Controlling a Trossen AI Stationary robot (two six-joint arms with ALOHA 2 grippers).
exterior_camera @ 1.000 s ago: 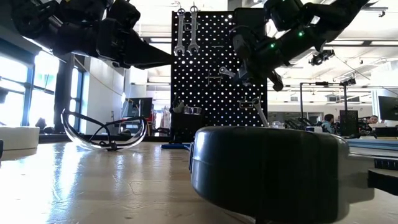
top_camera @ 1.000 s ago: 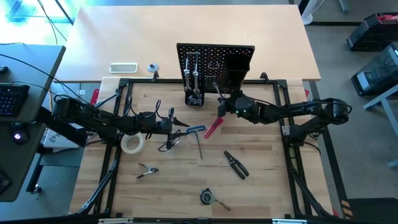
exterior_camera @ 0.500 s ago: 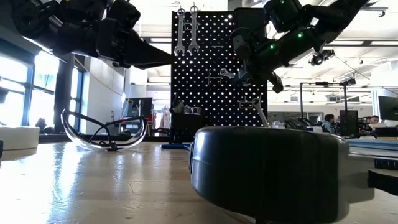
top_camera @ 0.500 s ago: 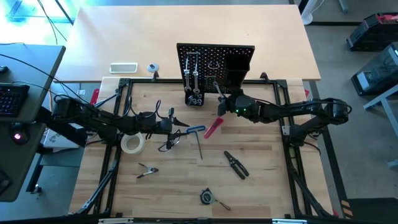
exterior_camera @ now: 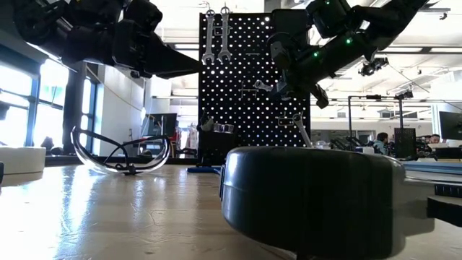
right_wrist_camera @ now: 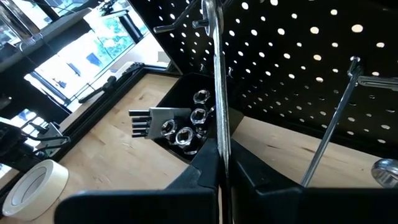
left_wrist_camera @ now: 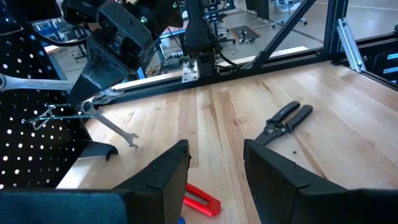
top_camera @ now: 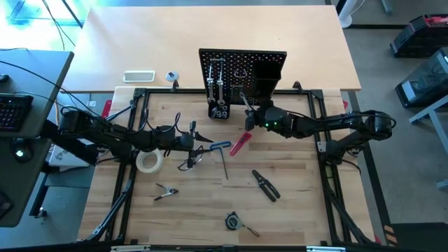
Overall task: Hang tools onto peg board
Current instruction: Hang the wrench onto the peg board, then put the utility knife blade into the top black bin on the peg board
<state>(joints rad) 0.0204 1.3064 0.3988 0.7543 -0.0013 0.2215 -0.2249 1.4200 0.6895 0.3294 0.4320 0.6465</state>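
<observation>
Directly ahead of the right gripper (right_wrist_camera: 221, 165), clamped on a silver wrench (right_wrist_camera: 217, 81), we see the wrench held still by the peg board (right_wrist_camera: 298, 56) hook (right_wrist_camera: 177, 25), hanging nearly complete.

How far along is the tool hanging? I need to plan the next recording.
Done: two wrenches hang on the peg board. In hand: the right gripper is shut on a wrench at the board's hooks. Left: red-handled tool, pliers, glasses and tape roll lie on the table. The left gripper hovers open.
</observation>
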